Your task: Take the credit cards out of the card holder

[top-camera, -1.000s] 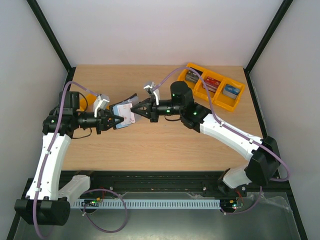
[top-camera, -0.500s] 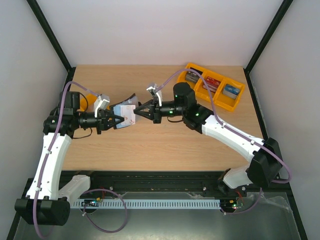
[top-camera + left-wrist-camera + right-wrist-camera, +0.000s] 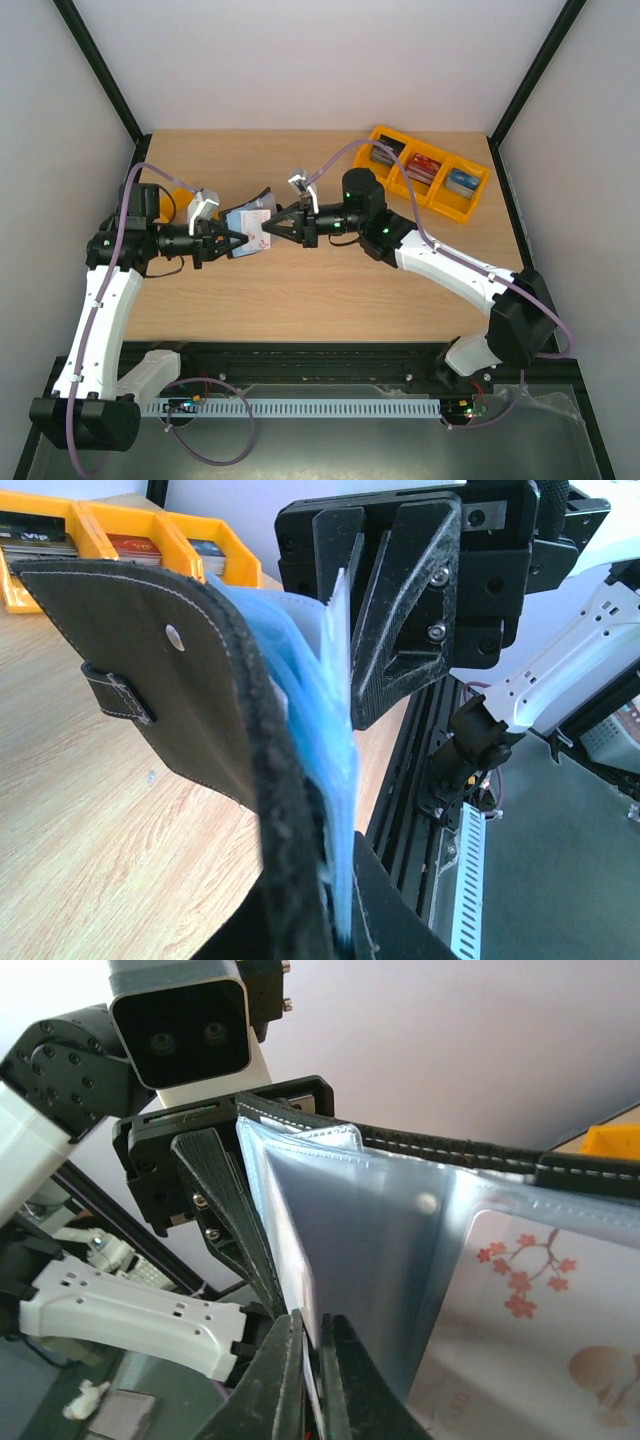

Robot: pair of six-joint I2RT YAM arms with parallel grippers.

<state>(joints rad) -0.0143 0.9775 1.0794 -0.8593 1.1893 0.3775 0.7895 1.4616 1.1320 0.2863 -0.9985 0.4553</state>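
Card holder (image 3: 247, 228) is held off the desk (image 3: 300, 300), over its left half, about midway between the near and far edges. It is clamped from the left by the left gripper (image 3: 232, 243), whose jaws are closed on the holder's lower edge. In the left wrist view the black cover (image 3: 170, 680) is seen standing up from between the fingers, snap tab on its outer face.

The holder is open. Blue-grey clear pocket leaves (image 3: 380, 1260) are fanned out toward the right gripper (image 3: 272, 228).

One credit card (image 3: 530, 1360), pale with red blossom marks, is seen inside a pocket in the right wrist view.

The right gripper is brought in from the right, tips at the fanned leaves. Its jaws are nearly together, with the edge of a leaf between them. Whether it is pinched or slack cannot be told.

Yellow tray (image 3: 455, 205), three compartments with card stacks (image 3: 425, 167), is noted at the far right corner of the desk.
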